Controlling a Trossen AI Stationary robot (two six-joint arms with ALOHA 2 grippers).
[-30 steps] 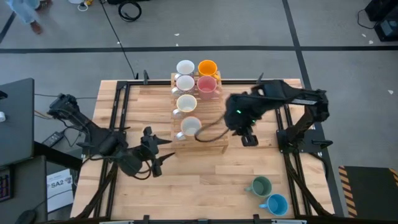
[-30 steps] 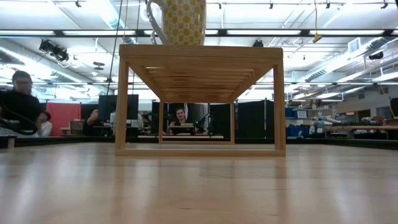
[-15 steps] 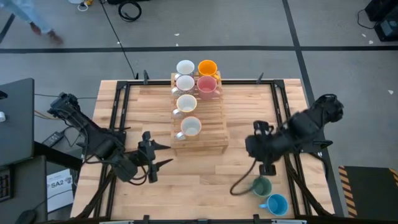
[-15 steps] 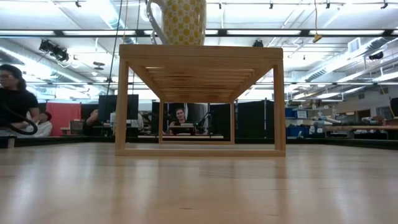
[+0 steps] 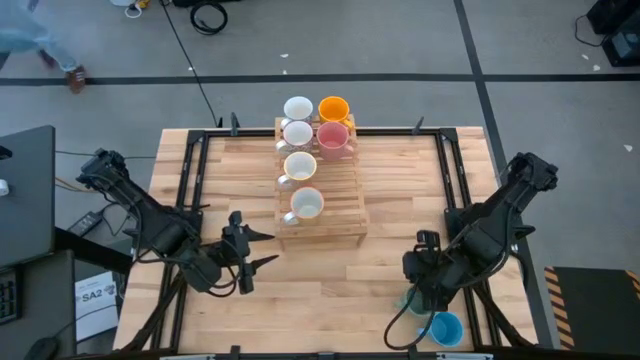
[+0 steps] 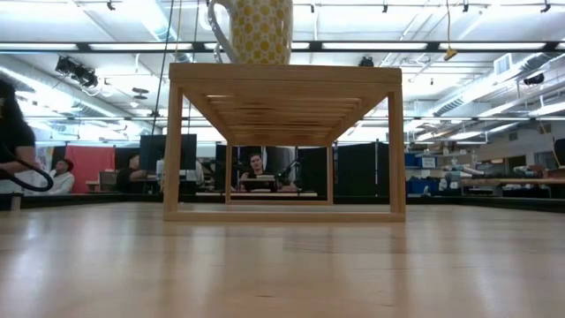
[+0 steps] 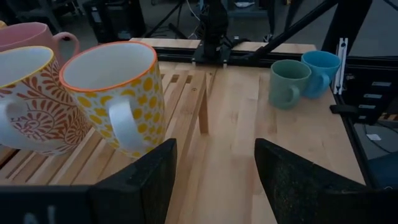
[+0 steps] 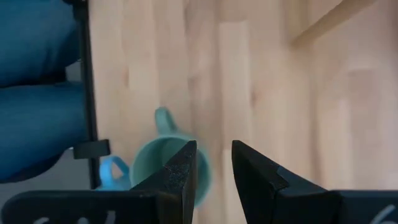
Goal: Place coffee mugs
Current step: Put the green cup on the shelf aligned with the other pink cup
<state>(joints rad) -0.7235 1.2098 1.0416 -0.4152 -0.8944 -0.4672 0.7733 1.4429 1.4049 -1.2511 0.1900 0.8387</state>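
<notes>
Right end effector (image 5: 424,290) hangs over the small dark green ceramic mug (image 8: 171,163), fingers (image 8: 181,175) slightly apart with a narrow gap, empty. In the right wrist view the mug's rim sits directly beyond the fingertips, its handle pointing away from them; the small blue ceramic mug (image 8: 113,172) is just beside the green one, on the far side from the rack.

Risks from here, as I judge them:
- The gap looks narrow, so if it drops as is, a finger could land on the rim and tip or shove the mug instead of straddling the wall.
- Blue mug is close; a sideways push on the green one would knock it toward the edge of the wooden surface (image 5: 330,270).
- The view is motion-blurred, so alignment may be off.

Six mugs already stand on the slatted wooden rack (image 5: 340,205), well away from the right end effector: three white ones, a yellow-dotted one (image 7: 115,93), an orange one (image 5: 333,108) and a pink one (image 5: 332,137).

Left end effector (image 5: 247,252) waits near the rack's front corner, fingers spread, empty.
</notes>
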